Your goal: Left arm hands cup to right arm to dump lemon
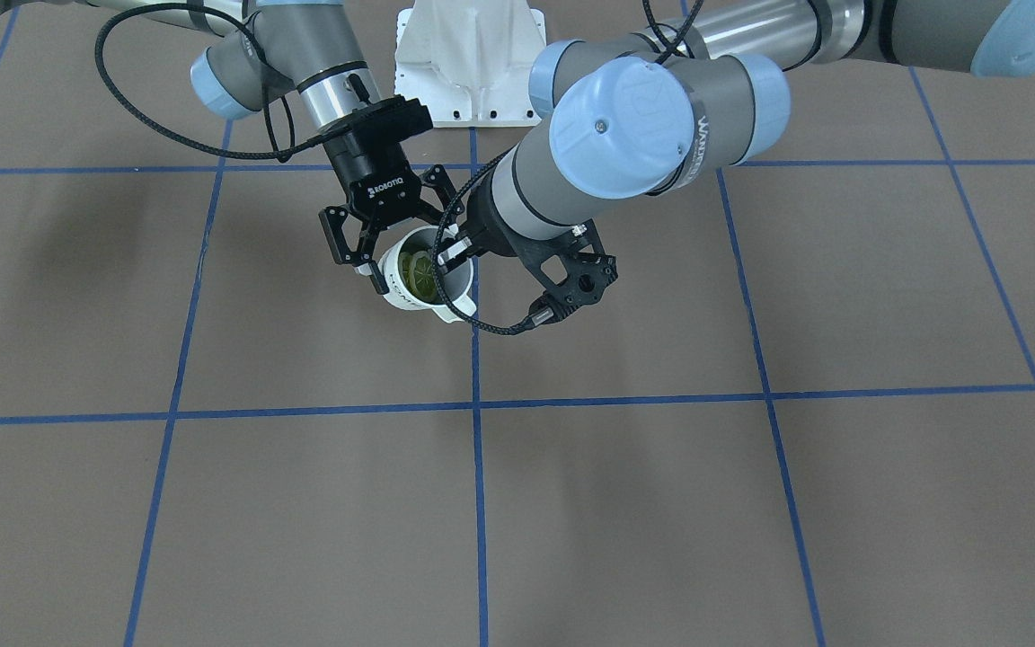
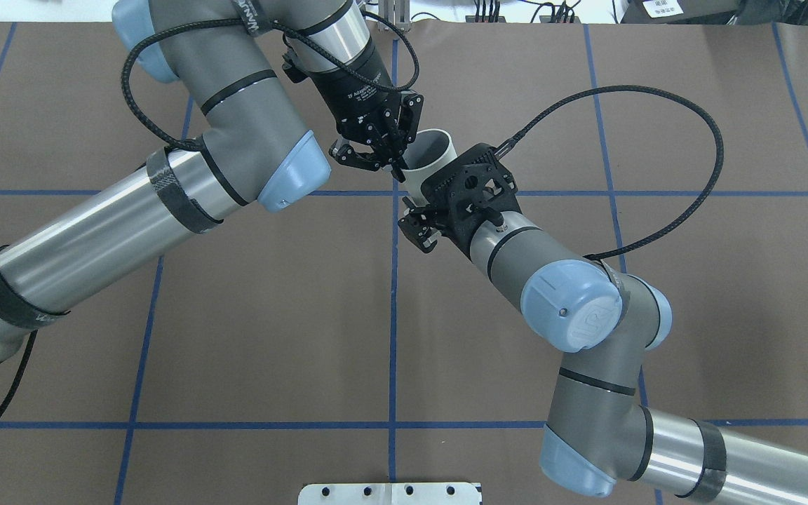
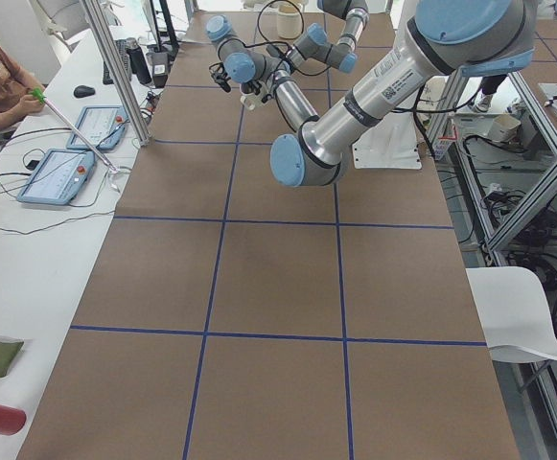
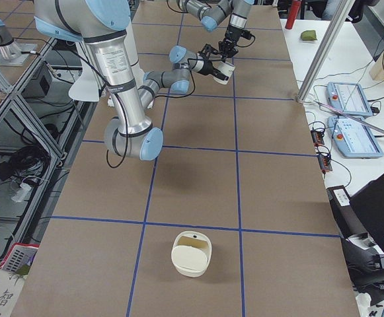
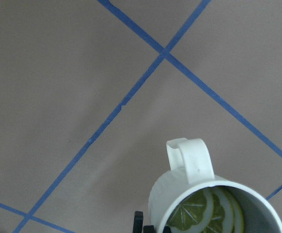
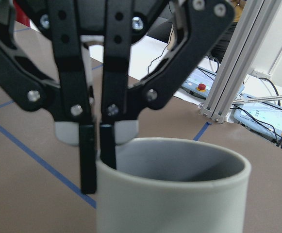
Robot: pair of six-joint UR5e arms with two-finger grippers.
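The cream-white cup (image 1: 410,301) hangs tilted above the table, near the middle blue line. The lemon (image 1: 417,270), a yellow-green slice, lies inside it and also shows in the left wrist view (image 5: 199,213). My left gripper (image 1: 447,256) is shut on the cup's rim (image 2: 432,158), one finger inside and one outside; the right wrist view shows this pinch (image 6: 98,165). My right gripper (image 1: 410,238) is open, its jaws spread on either side of the cup's body. I cannot tell whether its pads touch the cup. The handle (image 5: 189,158) points away from the right gripper.
A white robot base plate (image 1: 470,58) sits at the robot's edge of the table. A cream-white container (image 4: 191,252) stands on the brown table near the robot's right end. Operator tablets (image 4: 355,137) lie on the side bench beyond the table.
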